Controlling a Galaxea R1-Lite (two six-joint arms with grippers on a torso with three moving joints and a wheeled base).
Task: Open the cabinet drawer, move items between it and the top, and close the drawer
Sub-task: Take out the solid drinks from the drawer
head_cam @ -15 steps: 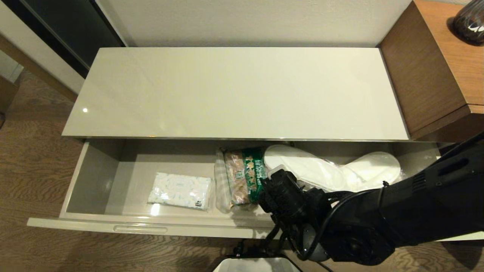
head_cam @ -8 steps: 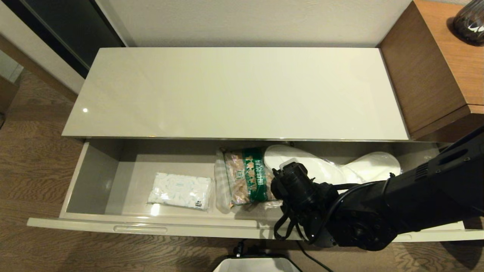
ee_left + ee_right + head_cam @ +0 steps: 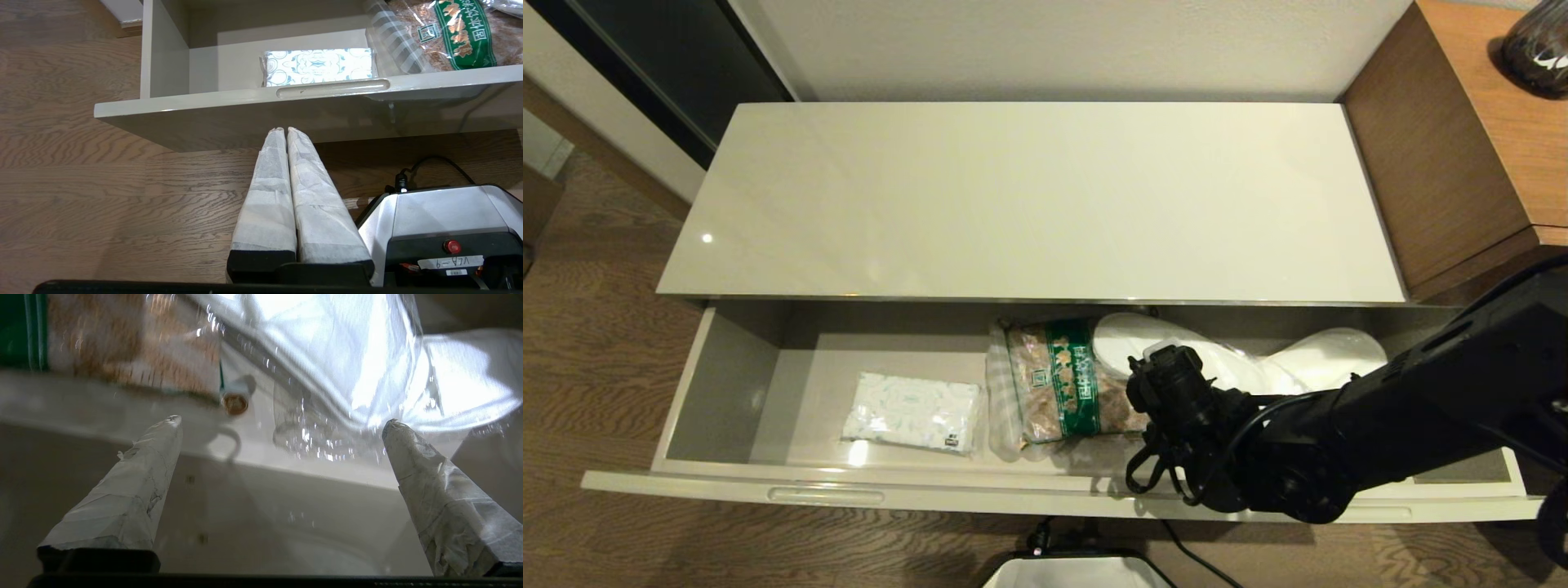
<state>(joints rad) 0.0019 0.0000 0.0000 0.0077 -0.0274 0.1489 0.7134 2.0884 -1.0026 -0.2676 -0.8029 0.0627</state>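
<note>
slippers [image 3: 327, 355] | right fingers [image 3: 408, 457] spread wide, empty | left fingers [image 3: 286, 163] pressed together

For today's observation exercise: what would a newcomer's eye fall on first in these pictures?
The pulled-out cabinet drawer under the glossy beige top. In it lie a tissue pack on the left, a snack bag in the middle and wrapped white slippers on the right. The black right arm's open tool hovers by the slippers.

drawer [image 3: 727, 384] open | tissue pack [image 3: 912, 412], snack bag [image 3: 1054, 380], slippers [image 3: 1241, 363] inside
</note>
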